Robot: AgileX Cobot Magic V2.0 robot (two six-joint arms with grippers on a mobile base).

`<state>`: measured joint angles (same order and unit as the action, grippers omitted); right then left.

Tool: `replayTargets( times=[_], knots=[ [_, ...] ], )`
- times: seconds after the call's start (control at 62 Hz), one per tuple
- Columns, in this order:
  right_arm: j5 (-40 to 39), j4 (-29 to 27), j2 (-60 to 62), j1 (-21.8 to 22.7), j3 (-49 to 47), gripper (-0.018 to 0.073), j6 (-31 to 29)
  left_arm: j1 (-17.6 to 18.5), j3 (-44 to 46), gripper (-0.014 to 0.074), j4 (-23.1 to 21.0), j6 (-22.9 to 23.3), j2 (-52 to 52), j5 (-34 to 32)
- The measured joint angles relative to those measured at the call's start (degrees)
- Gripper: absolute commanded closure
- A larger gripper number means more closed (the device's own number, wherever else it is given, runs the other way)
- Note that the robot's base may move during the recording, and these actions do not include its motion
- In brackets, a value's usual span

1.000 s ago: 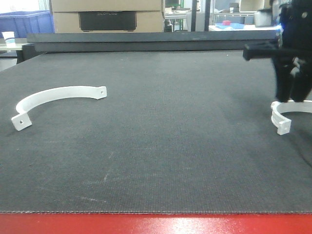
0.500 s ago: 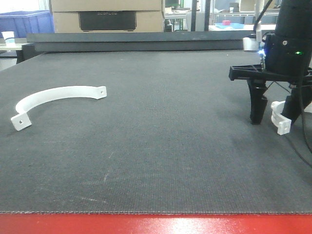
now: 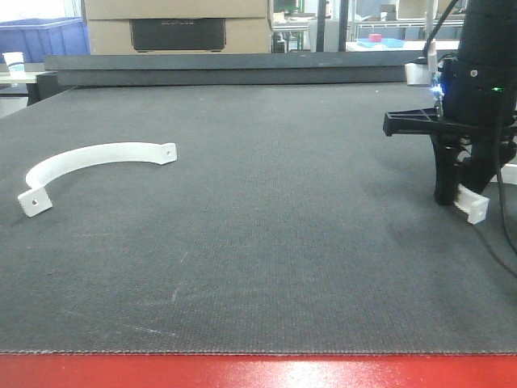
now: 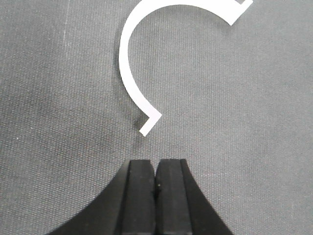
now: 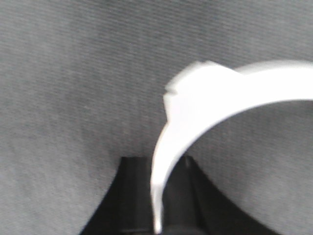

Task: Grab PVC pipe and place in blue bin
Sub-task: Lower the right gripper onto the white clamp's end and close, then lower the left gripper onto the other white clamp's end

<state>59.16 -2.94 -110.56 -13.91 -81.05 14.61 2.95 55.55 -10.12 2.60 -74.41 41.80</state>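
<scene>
Right gripper at three o'clock on the black mat, fingers clamped on a white PVC half-ring — pinched across the thin band near one end, with the rest of the arc sticking out past the fingers. From the front view its lower tab sits right at the mat, and I cannot tell whether it is clear. Left gripper hangs with fingers pressed together on nothing, the second half-ring lying flat just ahead at twelve o'clock. A blue bin shows far off at ten o'clock. The danger, as I read it: such an off-centre pinch lets the arc swivel or slide out on a fast swing, and a low tab could snag the textured mat — either one drops the piece short of the bin.
</scene>
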Motion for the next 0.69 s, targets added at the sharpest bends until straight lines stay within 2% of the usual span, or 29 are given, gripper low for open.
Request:
replayTargets(
  times=[0.113,0.226,0.484,0.694],
  knots=[
    [1.4,1.6,0.0,0.0,0.0,0.0721,0.1,0.0,0.1,0.0707,0.0,0.6,0.0,0.8],
    [2.6,2.4,1.0,0.0,0.0,0.0721,0.3,-0.2,3.1,0.0707,0.0,1.6,-1.3,5.3],
    [2.0,3.7,6.3,-0.5,0.0,0.0721,-2.1,-0.8,18.7,0.0707,2.7,2.0,-10.7,17.1],
    [2.0,3.7,7.1,-0.5,0.0,0.0721,-2.8,-0.9,29.0,0.0707,5.5,2.0,-21.6,19.5]
  ],
)
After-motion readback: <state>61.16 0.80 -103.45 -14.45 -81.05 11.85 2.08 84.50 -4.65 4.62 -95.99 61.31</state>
